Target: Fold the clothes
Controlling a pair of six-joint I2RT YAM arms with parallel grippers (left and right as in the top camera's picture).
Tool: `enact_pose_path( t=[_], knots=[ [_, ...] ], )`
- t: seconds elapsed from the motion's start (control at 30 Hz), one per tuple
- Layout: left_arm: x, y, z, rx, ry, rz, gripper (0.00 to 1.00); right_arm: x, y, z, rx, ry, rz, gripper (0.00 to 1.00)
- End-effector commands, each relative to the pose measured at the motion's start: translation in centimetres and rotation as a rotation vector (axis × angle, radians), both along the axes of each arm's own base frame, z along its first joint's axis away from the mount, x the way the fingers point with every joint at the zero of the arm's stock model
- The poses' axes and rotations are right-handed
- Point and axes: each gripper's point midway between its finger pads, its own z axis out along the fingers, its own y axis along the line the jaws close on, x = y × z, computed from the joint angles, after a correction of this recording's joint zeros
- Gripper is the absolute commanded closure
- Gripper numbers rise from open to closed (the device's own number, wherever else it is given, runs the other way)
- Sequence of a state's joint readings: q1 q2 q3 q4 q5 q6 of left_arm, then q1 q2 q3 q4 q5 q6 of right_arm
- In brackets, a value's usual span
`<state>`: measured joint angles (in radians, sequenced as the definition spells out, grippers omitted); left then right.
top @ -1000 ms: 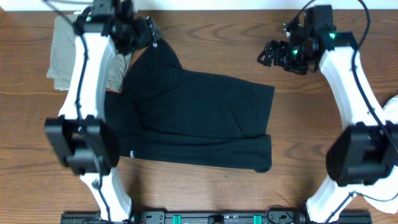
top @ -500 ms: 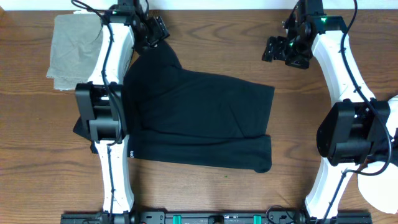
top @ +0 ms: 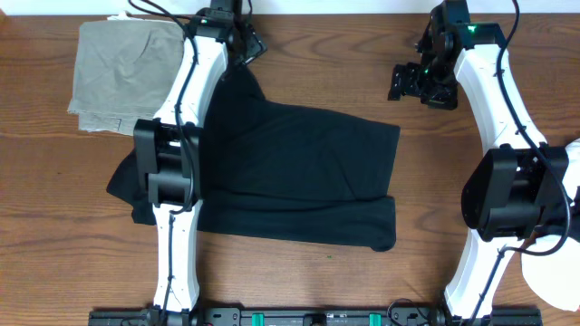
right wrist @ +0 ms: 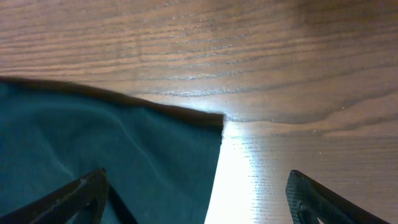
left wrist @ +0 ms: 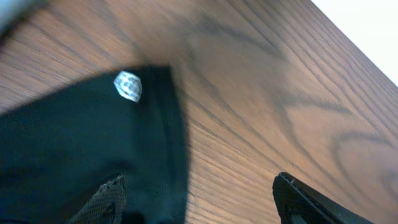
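Black garment [top: 299, 172] lies flat mid-counter [top: 326, 50], long side running 9 to 3. Its 6 o'clock strip looks folded over, I think; overhead is too dark to read the layers.

My left arm [top: 172, 172] lies across the 9 o'clock end and hides that part. A bit of fabric pokes out past it.

Left hand [top: 243, 38] is at the garment's 11 o'clock corner, spread wide, nothing between the fingers. The wrist view shows that corner with a small white logo [left wrist: 127, 86], too blurred to read. One finger [left wrist: 106, 198] is over cloth, the other [left wrist: 311, 202] over bare wood, both cut off at the frame bottom. Can't tell if either touches.

Right hand [top: 412, 80] is at the garment's 1 o'clock, off the cloth, also wide and empty. Its wrist view catches the garment's square corner and glare on the wood beside it.

Olive garment [top: 118, 68] sits at 10 o'clock, with its 3 o'clock edge behind the left arm. A white object [top: 557, 281] at 4 o'clock is cut off by the frame edge.
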<state>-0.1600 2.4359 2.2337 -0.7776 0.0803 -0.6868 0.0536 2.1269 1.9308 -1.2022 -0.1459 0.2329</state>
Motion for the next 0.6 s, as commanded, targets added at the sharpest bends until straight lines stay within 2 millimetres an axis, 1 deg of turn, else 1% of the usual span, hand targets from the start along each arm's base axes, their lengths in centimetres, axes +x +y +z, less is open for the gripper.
enact_pose_path(
  t=[0.0,0.1,0.3,0.37,0.57],
  knots=[
    [0.8,2.6,-0.8,0.032,0.0,0.074,0.22,0.4,-0.3,0.3,-0.011,-0.011,-0.001,0.1],
    [0.7,2.7,-1.6,0.034,0.012,0.074,0.22,0.4,-0.3,0.3,-0.011,-0.011,-0.001,0.1],
    [1.2,2.5,-1.9,0.034,-0.003,0.069,0.23,0.3,-0.3,0.3,-0.011,-0.006,-0.001,0.11],
    [1.3,2.4,-2.2,0.034,-0.002,0.069,0.23,0.1,-0.3,0.3,-0.013,0.002,-0.001,0.11],
    [1.2,2.5,-4.5,0.035,0.03,0.075,0.23,-0.6,-1.3,-0.4,-0.069,0.032,-0.01,0.1]
  ],
)
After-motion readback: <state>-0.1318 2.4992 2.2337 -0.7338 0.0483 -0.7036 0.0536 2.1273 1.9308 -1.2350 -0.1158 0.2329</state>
